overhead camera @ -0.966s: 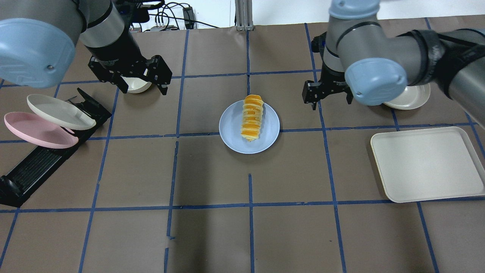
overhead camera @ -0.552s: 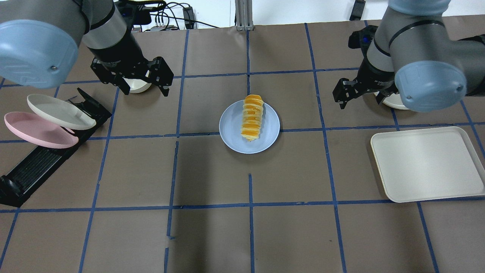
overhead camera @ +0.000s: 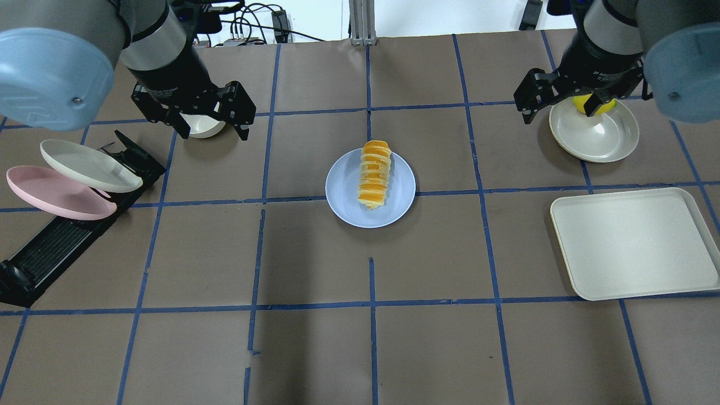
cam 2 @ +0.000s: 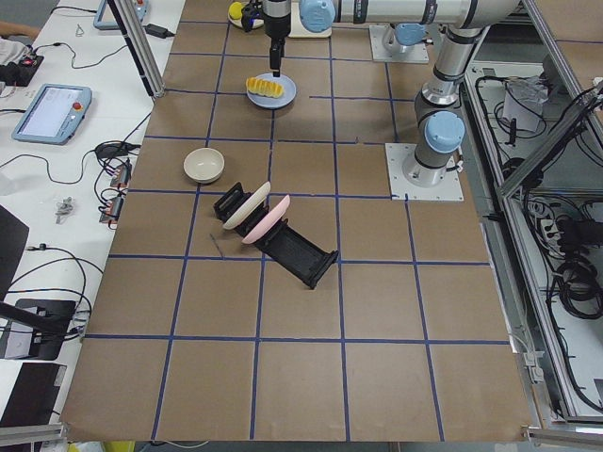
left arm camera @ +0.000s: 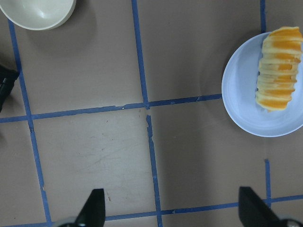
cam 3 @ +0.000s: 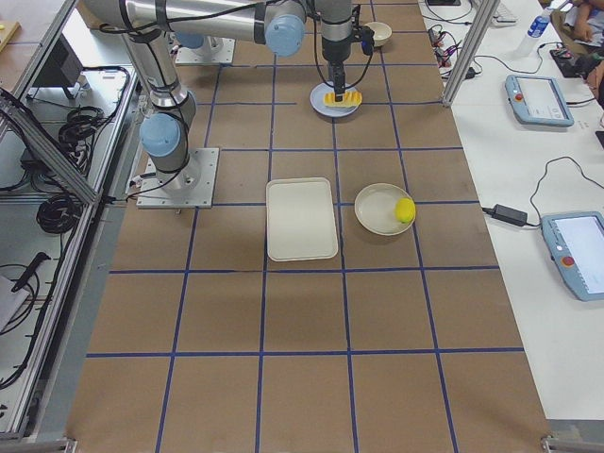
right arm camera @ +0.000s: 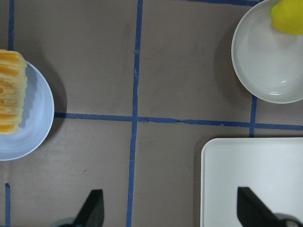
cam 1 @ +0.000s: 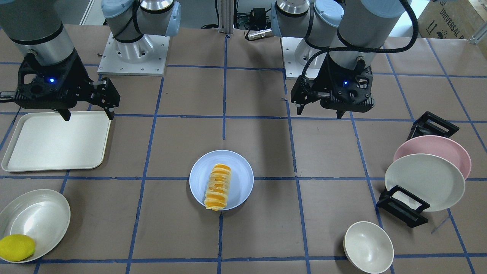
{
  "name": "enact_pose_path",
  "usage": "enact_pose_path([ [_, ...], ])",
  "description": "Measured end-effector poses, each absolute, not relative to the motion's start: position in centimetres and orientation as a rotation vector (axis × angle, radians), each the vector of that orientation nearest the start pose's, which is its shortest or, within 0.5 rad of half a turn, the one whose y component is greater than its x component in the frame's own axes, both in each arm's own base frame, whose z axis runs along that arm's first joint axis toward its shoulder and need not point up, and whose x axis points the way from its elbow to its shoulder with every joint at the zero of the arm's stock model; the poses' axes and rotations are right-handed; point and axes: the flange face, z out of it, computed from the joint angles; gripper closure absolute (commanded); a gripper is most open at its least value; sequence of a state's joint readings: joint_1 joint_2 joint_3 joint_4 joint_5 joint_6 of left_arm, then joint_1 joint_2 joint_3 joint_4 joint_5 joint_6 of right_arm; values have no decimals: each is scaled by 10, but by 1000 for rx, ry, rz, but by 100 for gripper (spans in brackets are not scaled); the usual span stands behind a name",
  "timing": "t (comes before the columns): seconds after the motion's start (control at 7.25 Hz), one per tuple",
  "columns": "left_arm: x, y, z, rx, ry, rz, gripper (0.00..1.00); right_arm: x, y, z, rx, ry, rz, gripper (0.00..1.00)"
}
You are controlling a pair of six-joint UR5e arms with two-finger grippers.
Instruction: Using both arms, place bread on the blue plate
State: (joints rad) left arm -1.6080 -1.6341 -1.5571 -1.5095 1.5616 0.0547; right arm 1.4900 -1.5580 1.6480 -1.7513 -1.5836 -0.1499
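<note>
A brown paper-covered table [overhead camera: 315,349] gridded with blue tape, seen from above. At its centre the elongated, ridged loaf of golden-orange and pale yellow bread [overhead camera: 374,174] lies along the middle of the round, matte, pale lavender-blue plate [overhead camera: 344,197], one end reaching the rim on the side away from the robot. It has not shifted over the last second. What has changed is the right arm: its black two-finger right gripper [overhead camera: 558,112], which a second ago hung just beside the plate's right edge, has swung well away to the right. It now hovers high near the plate-side edge of a cream tray, away from a shallow cream-white dish [overhead camera: 596,138] that holds a smooth yellow lemon [overhead camera: 602,104]. Its fingers are spread wide and carry nothing. The black left gripper [overhead camera: 214,134] has kept its place well to the left of the plate, above a small cream bowl [overhead camera: 202,128], fingers likewise spread and empty; the left wrist camera shows only bare table between the fingertips, the right one table and the edge of the tray. The rectangular cream tray [overhead camera: 635,242] sits at right; a pink plate [overhead camera: 56,194] and a cream-white plate [overhead camera: 90,166] lean in a black rack [overhead camera: 62,242] at left. With the loaf resting on the plate and both arms released and pulled back, the placing looks complete; what remains appears to be only the retreat.
</note>
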Motion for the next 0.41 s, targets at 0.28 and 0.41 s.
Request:
enact_pose_path([
  [0.28, -154, -513, 470, 145, 3148, -22, 0, 95, -513, 462, -101, 3149, -126, 0],
  [0.41, -154, -513, 470, 145, 3149, -22, 0, 96, -513, 461, -100, 3141, -123, 0],
])
